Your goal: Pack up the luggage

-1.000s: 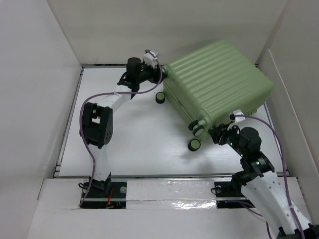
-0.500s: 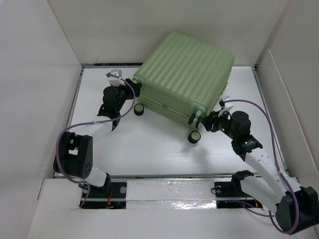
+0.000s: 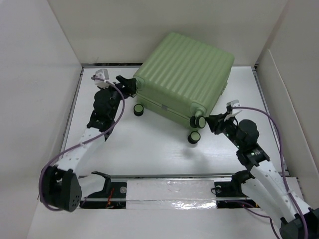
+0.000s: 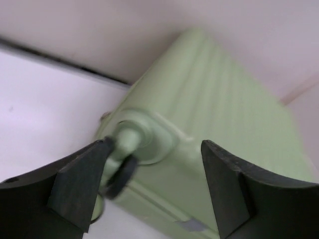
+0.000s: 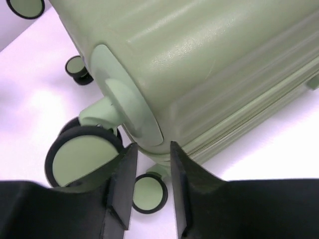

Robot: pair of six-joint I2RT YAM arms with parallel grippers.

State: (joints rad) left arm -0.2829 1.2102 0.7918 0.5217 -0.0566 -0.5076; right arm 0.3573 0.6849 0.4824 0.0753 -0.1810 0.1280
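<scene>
The luggage [image 3: 187, 74] is a closed light-green ribbed suitcase lying at the back middle of the table, its wheels [image 3: 200, 121] pointing toward me. My left gripper [image 3: 130, 85] is open wide at the suitcase's left corner. In the left wrist view [image 4: 154, 169] its jaws straddle a wheel mount [image 4: 137, 144] without closing on it. My right gripper [image 3: 213, 122] is at the near right corner. In the right wrist view [image 5: 152, 154] its jaws stand narrowly apart just under the wheel housing [image 5: 132, 114], beside a large wheel [image 5: 82, 157]. The lining is hidden.
White walls [image 3: 40, 74] enclose the white table [image 3: 149, 144] on the left, back and right. The suitcase's far edge lies against the back wall. Two more wheels [image 3: 138, 110] [image 3: 194, 136] stand on the table by the near side.
The suitcase has slid left and turned, then stayed put for the last half second. My left gripper has moved left and up with its corner. The right gripper has backed off slightly.
</scene>
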